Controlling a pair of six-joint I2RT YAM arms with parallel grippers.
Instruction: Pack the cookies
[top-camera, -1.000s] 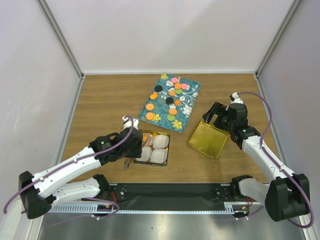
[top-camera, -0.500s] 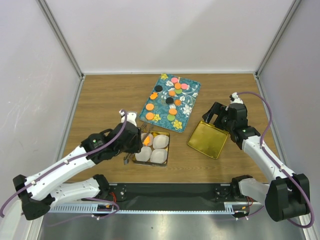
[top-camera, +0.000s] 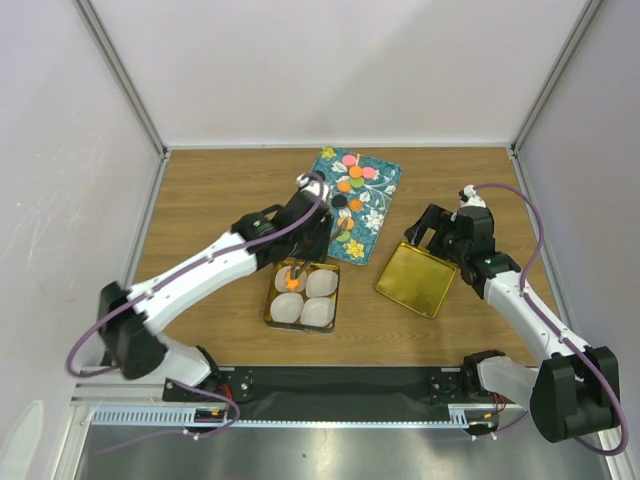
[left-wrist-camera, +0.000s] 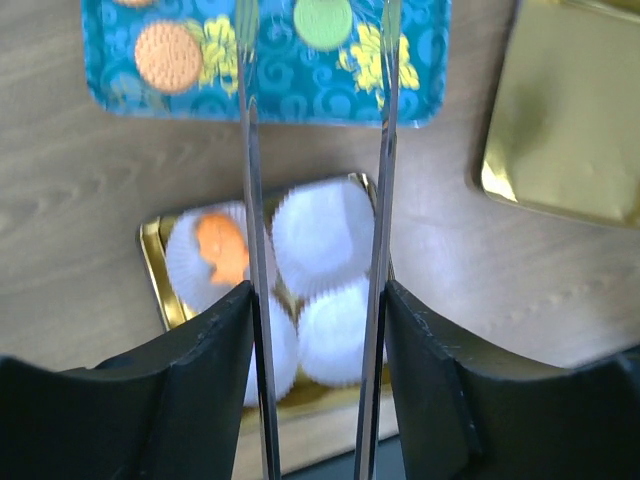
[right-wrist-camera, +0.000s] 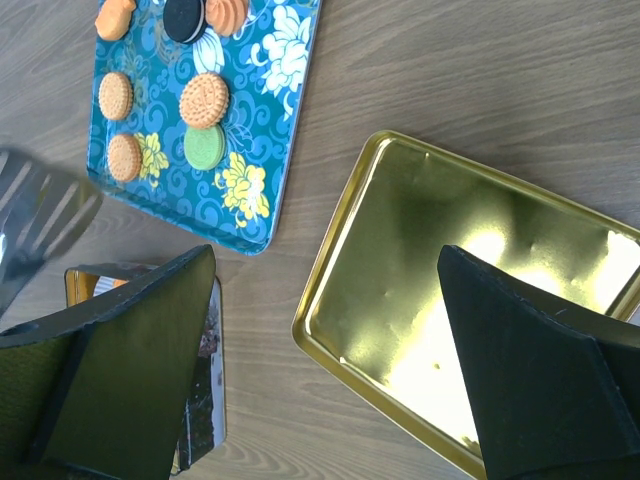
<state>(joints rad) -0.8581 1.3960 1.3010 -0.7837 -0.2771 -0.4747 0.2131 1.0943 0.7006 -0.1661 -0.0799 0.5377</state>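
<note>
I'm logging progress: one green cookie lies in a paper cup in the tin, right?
No: the cookie in the paper cup is orange, not green. The left wrist view shows it in the tin, just left of the tongs.

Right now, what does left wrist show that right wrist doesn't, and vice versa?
Left wrist only: four white paper cups in the near gold tin, one holding an orange cookie.
Right wrist only: a black cookie and more orange ones further up the teal tray, plus most of the empty gold tin's inside.
Both: the teal tray's near edge, the green cookie, the empty gold tin, and the tongs. Right wrist shows the tongs only as a blur, so that match is a guess.
</note>
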